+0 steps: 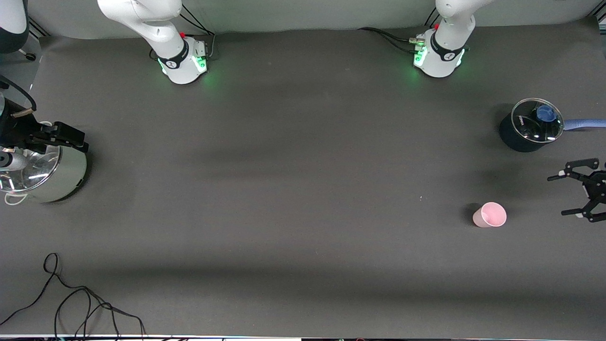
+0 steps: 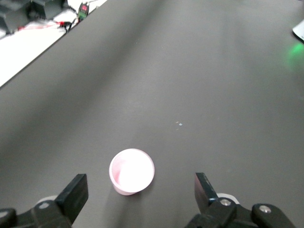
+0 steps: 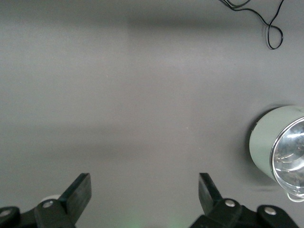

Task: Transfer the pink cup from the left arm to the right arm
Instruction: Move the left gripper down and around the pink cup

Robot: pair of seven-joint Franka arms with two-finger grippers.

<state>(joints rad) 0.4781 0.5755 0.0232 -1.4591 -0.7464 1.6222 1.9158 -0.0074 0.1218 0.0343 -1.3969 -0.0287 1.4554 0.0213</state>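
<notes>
- Tipping is the first risk: the pink cup (image 1: pixel 490 214), upright on the surface (image 1: pixel 293 189) at lower right of the front frame, is light and could be knocked over if one finger arrives first
- The left hand (image 1: pixel 583 193), open and empty at the right edge, is still above and short of the cup, not yet around it
- The right hand (image 1: pixel 61 137), open over the steel pot (image 1: pixel 45 177) at the left edge, is well apart; a misaligned handover could drop the cup
- The lidded dark pot (image 1: pixel 530 125) could be clipped
</notes>
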